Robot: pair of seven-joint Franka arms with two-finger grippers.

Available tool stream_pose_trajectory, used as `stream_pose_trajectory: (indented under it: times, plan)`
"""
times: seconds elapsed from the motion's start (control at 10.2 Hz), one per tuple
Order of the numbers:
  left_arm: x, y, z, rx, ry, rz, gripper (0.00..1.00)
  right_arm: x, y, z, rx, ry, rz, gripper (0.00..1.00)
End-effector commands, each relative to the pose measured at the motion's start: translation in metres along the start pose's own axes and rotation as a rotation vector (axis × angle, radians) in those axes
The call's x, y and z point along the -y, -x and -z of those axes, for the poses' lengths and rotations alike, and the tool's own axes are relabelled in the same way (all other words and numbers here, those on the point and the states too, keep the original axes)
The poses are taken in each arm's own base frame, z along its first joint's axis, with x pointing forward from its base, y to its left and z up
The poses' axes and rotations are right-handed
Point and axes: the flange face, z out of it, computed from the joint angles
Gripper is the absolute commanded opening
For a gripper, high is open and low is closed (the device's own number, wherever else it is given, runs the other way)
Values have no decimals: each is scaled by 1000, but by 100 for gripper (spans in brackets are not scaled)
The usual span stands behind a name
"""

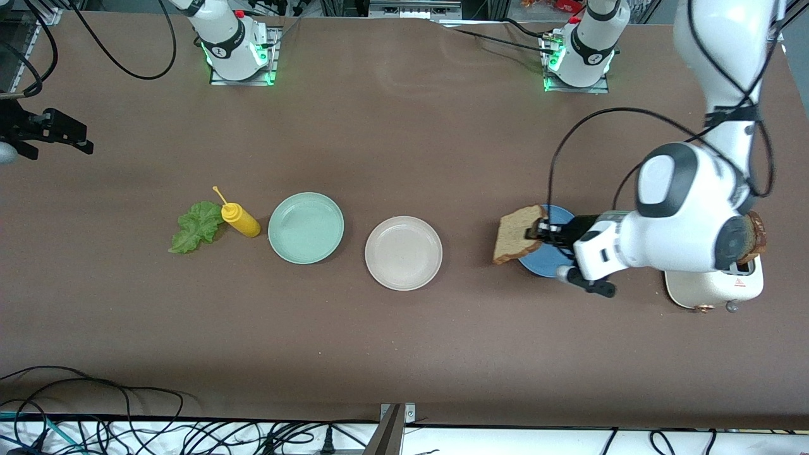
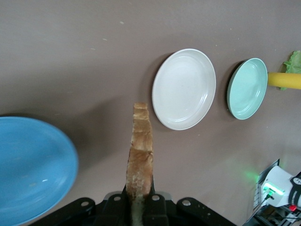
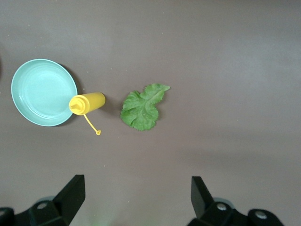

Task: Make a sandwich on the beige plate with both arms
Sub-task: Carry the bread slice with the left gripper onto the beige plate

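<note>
Left gripper [image 1: 540,231] hanging over the blue plate [image 1: 537,265], jaws clamped on a bread slice [image 1: 517,234] held on edge, crust outward, jutting past the plate's rim toward the beige plate [image 1: 403,253]. In the left wrist view, bread slice [image 2: 140,157] rising from between the gripper's [image 2: 138,207] black fingers, with the blue plate [image 2: 33,167] to one side and the beige plate [image 2: 184,89] and mint green plate [image 2: 247,88] farther off.

Beige plate sitting bare near the middle of the table, between the mint green plate [image 1: 306,227] and the blue plate. Yellow squeeze bottle [image 1: 239,219] lying just beside the mint plate, toward the right arm's end, and a green lettuce leaf [image 1: 196,227] lying just past it. Second bread slice [image 1: 753,237] seemingly standing in a white toaster [image 1: 714,287], mostly hidden by the left arm.

Right gripper [image 3: 136,195] waiting up in the air at the right arm's end of the table, jaws standing wide apart, holding nothing, looking down on the lettuce leaf [image 3: 142,107], bottle [image 3: 88,103] and mint plate [image 3: 42,92].
</note>
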Motion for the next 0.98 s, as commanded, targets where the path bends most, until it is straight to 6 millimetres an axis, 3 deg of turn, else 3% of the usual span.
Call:
stream_pose_trajectory:
  times: [0.0,0.29,0.88]
  plan:
    - [-28,-12,-33,0,28,108,0,-3,1,5,6,-19,9,100]
    - [-61,-23,-85,-14,98,249,0,0,0,6,4,-19,12,100]
    - [-108,-31,-156,-84,141,367,0,1,0,7,1,-18,17,100]
